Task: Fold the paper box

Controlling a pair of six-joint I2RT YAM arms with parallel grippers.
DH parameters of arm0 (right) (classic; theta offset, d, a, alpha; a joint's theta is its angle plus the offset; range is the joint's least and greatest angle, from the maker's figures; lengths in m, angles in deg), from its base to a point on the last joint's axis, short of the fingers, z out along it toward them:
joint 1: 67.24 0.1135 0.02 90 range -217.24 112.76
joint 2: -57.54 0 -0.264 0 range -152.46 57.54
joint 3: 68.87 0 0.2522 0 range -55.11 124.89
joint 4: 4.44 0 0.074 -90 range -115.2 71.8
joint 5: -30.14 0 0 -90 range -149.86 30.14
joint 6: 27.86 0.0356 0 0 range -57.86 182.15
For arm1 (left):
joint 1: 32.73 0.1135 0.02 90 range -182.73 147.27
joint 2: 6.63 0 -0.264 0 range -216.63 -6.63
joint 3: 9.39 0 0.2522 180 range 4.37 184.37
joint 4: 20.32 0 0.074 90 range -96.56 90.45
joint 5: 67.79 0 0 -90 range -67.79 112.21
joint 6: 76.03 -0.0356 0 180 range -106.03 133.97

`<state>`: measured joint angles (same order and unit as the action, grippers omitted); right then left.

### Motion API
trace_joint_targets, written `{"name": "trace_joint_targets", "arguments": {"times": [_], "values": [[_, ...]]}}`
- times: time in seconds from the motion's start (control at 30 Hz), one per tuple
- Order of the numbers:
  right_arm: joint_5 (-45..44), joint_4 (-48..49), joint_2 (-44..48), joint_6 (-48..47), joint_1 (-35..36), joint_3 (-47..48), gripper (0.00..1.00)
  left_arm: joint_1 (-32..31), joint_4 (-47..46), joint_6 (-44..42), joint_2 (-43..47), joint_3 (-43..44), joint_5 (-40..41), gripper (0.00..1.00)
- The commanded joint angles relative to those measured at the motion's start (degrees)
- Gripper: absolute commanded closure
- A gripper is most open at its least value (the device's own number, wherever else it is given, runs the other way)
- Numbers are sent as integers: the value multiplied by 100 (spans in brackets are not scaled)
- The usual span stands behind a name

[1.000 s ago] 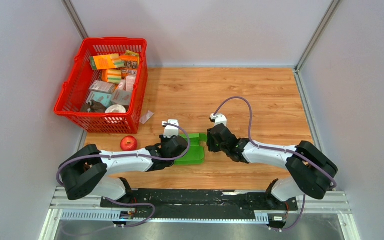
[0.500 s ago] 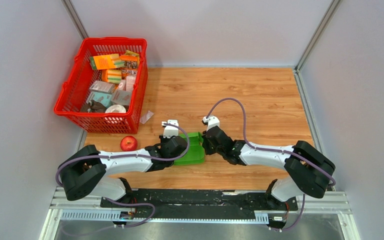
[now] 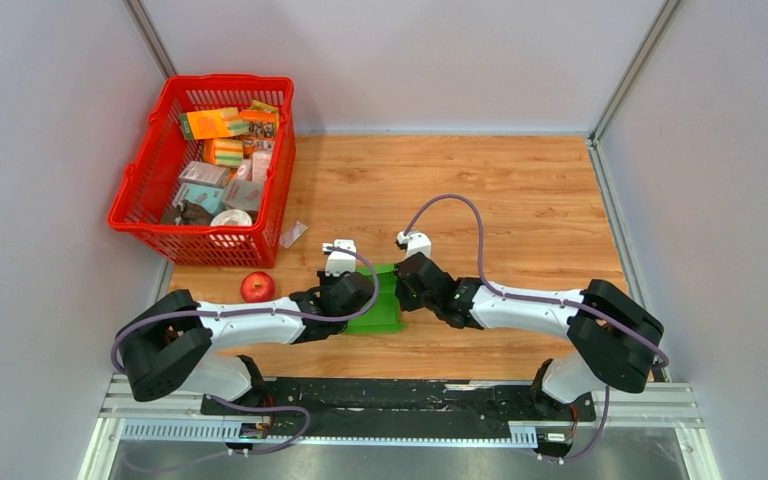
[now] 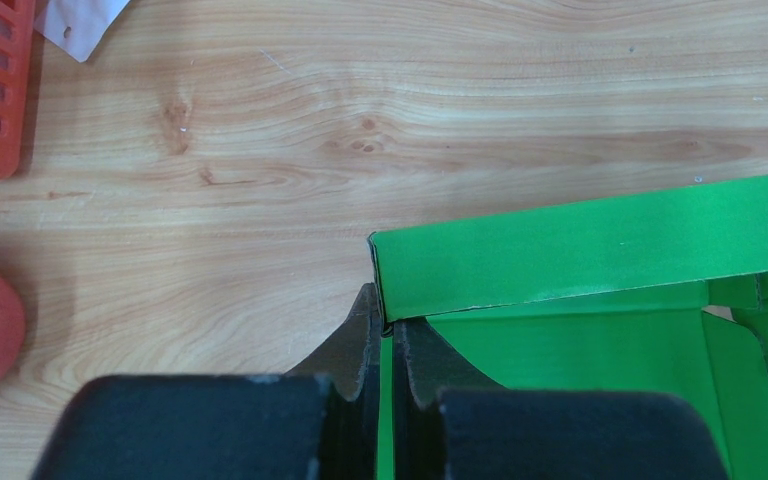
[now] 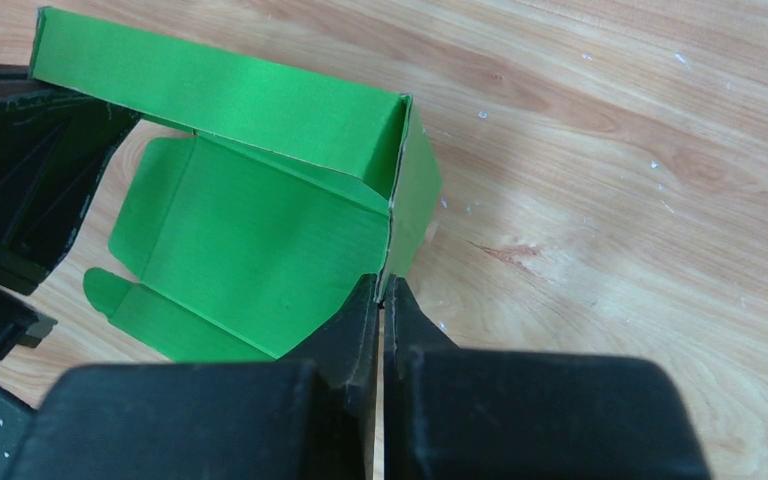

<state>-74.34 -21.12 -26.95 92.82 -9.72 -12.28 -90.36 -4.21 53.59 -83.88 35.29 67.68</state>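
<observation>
- Standing the walls up square looks to be the step in hand: the paper box [image 3: 378, 300] lies half-formed on the wooden surface [image 3: 520, 200], near its front edge and between the two arms. Its far long wall is raised, its floor is flat, and its near flaps with rounded corners are not yet folded.
- The left pincer [image 4: 385, 330] is nipped tight on the box's left wall, just below the corner where that wall meets the long one.
- The right pincer [image 5: 382, 290] is closed on the thin edge of the right wall, which stands upright.
- To do it well, both grips would best pull gently apart and level, so the creases set straight and the thin card does not buckle. The corners should stay tucked against the long wall.
- Too hard a tug could slide the box along the surface or tear a crease.
- Compared with a second ago, the right arm has reached further left and its pincer has gone from partly open to clamped. The box's right flap, then lying flat, is now raised, so the box looks narrower from above.
- The left arm, the apple [image 3: 257, 287] and the red basket [image 3: 130, 215] have not shifted.
</observation>
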Motion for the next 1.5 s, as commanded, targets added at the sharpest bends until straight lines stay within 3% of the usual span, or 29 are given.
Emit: {"name": "trace_joint_targets", "arguments": {"times": [0.0, 0.1, 0.2, 0.3, 0.47, 0.67, 0.8, 1.03, 1.1, 1.17, 1.3, 1.47], "values": [[68, 722, -138, 570, 93, 533, 100, -38, 134, 20, 70, -16, -434, 100], [103, 740, -261, 589, 102, 612, 100, -38, 73, -15, 44, 2, -460, 100], [-430, 354, -130, 388, 93, 613, 100, -38, 160, -33, 26, 46, -417, 100], [-652, 107, 90, 185, 93, 377, 86, -38, 178, -50, 87, 11, -381, 100], [-354, 598, 178, -88, 84, -177, 65, -38, 108, 90, 158, -174, -329, 100], [-309, 943, -93, -281, 93, -302, 58, -38, 108, 55, 123, -174, -364, 100], [-843, 706, -480, -177, 146, -91, 57, -38, 161, 38, 184, -182, -364, 100], [-2102, -15, -1104, 272, 514, 94, 62, -38, 143, 143, 281, -279, -311, 100], [-2339, -86, -1184, 377, 541, 68, 75, -38, 161, 108, 281, -270, -294, 100], [-2367, 18, -1149, 352, 559, 33, 86, -38, 152, 99, 272, -279, -285, 100], [-1920, 519, -912, 27, 559, -55, 96, -38, 134, 55, 220, -227, -294, 100], [-1918, 153, -1113, 9, 594, 313, 99, -38, 99, 99, 176, -218, -311, 100]]}}
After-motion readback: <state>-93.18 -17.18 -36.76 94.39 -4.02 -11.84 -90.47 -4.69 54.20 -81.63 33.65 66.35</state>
